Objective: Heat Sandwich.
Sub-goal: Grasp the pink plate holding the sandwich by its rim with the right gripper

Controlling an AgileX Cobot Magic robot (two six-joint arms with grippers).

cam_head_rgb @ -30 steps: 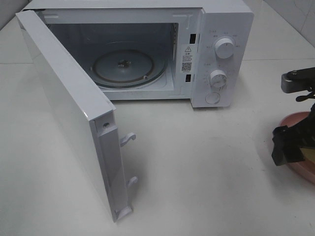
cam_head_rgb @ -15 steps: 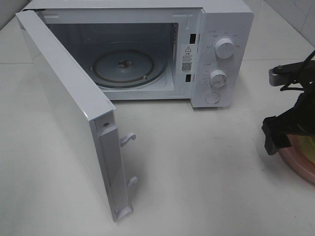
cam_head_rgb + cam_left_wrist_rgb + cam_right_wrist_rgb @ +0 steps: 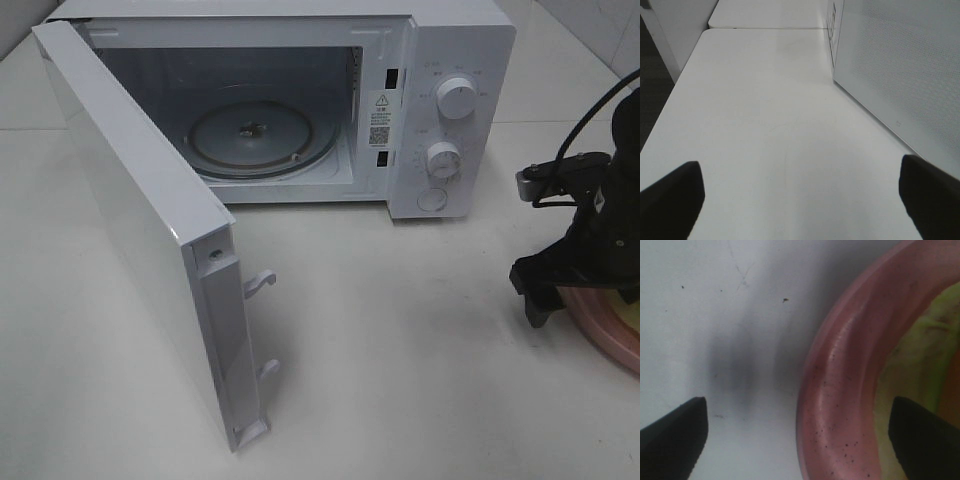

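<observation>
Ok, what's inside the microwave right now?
Only the glass turntable shows inside the microwave, with no food on it. The open door covers the cavity's front left corner.

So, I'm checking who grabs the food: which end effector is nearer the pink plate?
Right. The right end effector straddles the rim of the pink plate, open, one finger above the sandwich. The left end effector is open beside the microwave door, no plate in its view.

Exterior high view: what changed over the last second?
The right pincer shifted leftward in that view, off the middle of the round pink plate to straddle its rim, jaws open, holding nothing. The plate and the white microwave with its open door stayed put.
</observation>
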